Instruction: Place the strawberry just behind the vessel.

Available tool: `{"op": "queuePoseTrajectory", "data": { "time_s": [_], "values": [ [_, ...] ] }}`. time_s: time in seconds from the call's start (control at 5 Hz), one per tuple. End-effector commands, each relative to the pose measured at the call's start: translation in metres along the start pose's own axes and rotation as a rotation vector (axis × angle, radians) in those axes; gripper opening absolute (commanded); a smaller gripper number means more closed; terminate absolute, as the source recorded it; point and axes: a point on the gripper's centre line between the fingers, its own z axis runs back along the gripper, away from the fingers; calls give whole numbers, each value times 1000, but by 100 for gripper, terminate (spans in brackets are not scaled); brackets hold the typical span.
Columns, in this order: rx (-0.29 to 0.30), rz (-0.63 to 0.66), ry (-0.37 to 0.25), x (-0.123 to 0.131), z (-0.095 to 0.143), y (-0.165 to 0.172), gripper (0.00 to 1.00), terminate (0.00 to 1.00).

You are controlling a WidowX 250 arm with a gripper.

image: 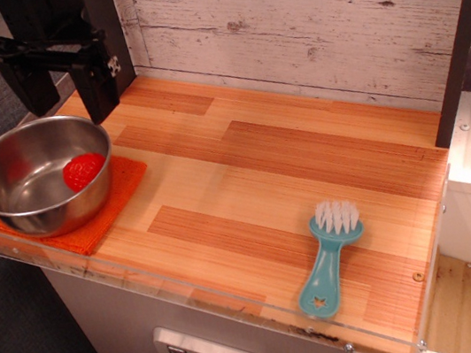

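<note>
The red strawberry [83, 171] lies inside the stainless-steel bowl [8, 154], against its right inner wall. The bowl stands on an orange cloth mat at the table's left front. My black gripper [70, 106] hangs above and just behind the bowl's far rim. Its two fingers [99, 86] are spread apart and hold nothing.
The orange mat [120, 184] lies under the bowl at the left edge. A teal brush with white bristles [330, 257] lies near the front right edge. A whitewashed plank wall [301, 23] runs along the back. A clear acrylic lip [191, 291] borders the front.
</note>
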Motion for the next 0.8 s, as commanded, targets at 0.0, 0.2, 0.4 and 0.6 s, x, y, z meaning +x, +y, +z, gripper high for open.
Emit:
{"op": "queuePoseTrajectory", "data": {
  "time_s": [0.0,0.2,0.4,0.6],
  "values": [
    [75,-22,10,-1,-14,33,100,0],
    [77,-45,28,-9,-22,30,100,0],
    [85,-24,69,-20,-38,29,100,0],
    [78,0,105,-24,-52,33,100,0]
  ]
}}
